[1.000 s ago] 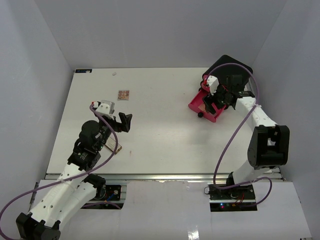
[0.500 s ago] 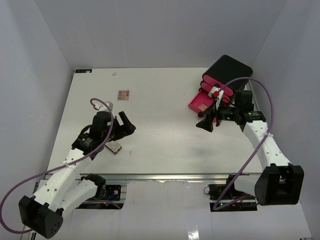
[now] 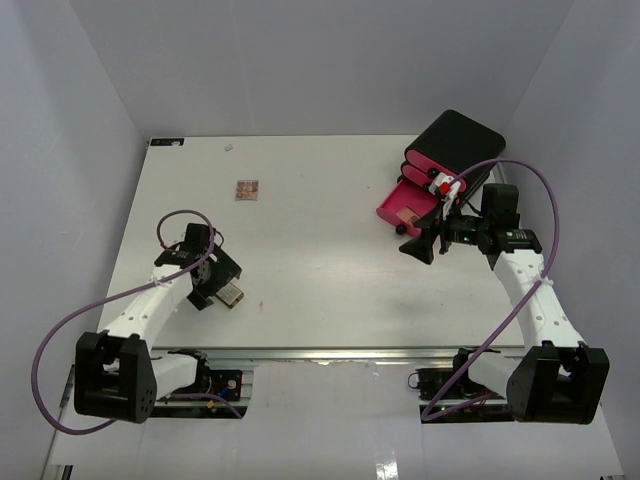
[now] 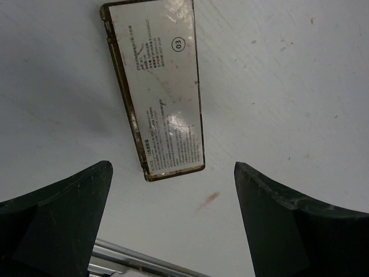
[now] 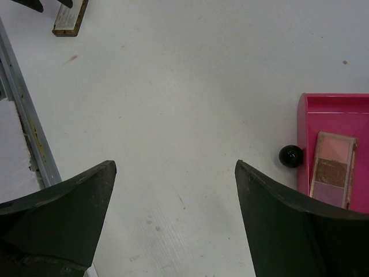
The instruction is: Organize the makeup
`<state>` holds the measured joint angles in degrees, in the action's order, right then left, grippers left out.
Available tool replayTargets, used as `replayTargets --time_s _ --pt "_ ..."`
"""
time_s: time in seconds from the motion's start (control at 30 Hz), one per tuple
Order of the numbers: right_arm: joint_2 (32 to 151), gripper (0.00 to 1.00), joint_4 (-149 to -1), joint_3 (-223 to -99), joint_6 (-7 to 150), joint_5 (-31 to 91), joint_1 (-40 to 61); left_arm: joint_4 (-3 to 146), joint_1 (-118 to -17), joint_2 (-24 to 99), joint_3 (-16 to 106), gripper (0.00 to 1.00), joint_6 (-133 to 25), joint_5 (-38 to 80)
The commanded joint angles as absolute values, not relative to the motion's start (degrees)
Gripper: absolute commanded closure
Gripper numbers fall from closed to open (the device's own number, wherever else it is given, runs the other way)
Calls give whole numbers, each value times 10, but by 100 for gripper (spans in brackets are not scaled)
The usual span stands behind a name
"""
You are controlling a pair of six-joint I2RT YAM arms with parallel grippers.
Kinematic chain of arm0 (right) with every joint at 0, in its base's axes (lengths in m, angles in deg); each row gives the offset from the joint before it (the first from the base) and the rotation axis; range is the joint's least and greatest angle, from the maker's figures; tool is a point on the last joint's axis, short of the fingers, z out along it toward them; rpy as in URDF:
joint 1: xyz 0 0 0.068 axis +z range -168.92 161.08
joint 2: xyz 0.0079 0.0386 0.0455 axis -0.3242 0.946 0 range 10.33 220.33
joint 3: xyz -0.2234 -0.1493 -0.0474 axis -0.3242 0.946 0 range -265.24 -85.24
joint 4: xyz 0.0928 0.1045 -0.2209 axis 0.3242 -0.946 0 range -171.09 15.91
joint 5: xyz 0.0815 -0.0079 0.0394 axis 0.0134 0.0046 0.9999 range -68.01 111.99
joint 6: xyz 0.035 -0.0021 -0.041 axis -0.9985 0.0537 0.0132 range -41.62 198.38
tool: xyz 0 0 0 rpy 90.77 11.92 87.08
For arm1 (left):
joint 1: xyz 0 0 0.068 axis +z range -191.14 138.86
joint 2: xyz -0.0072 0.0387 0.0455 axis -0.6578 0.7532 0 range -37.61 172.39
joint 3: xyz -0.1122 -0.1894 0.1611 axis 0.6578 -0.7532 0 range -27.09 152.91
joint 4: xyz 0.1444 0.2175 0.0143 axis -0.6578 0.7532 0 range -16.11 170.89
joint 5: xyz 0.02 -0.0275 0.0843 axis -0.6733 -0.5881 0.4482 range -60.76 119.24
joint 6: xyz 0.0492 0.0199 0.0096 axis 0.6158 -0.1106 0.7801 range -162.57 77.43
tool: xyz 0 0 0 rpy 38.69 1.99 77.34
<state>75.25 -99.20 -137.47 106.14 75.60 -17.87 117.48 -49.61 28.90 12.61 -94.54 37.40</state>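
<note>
right wrist shows palette (image 5: 332,169) in pink drawer (image 5: 304,144).

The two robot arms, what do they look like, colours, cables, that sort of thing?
Both the left arm and the right arm have white rounded links with bulky black joints. A purple cable loops loosely along each one. Each arm ends in two broad, matte black fingers that taper to blunt tips. No lettering shows on them.
</note>
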Motion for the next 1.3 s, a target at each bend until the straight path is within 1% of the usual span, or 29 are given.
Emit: replayTargets --time_s 0.0,0.3,0.57,0.63,0.7,0.8,0.93,1.07,1.1,1.13,1.2,1.27 --pt "740 10 -979 -1367 1053 781 -182 1164 -474 326 145 2 -962 376" --pt "743 10 -980 -1367 1051 780 -201 1130 -436 412 155 3 -946 376" --pt "740 10 -978 -1367 1051 782 -206 1120 -430 447 170 8 -939 367" --pt "738 10 -979 -1367 1051 784 -207 1119 -430 455 171 11 -938 363" --pt "736 10 -979 -1366 1051 784 -208 1116 -430 462 172 17 -934 360" --pt "734 10 -978 -1366 1051 784 -208 1118 -430 464 173 24 -928 362" --pt "731 10 -979 -1366 1052 783 -209 1115 -430 450 174 38 -926 353" --pt "729 10 -979 -1366 1052 783 -211 1100 -433 407 172 60 -926 310" --pt "729 10 -979 -1366 1052 783 -211 1094 -436 391 171 65 -926 293" --pt "728 10 -979 -1366 1052 783 -212 1088 -440 384 173 67 -927 267" --pt "729 10 -979 -1366 1052 783 -213 1081 -472 365 187 72 -939 246" --pt "728 10 -979 -1367 1053 779 -215 1068 -535 356 205 76 -956 224"
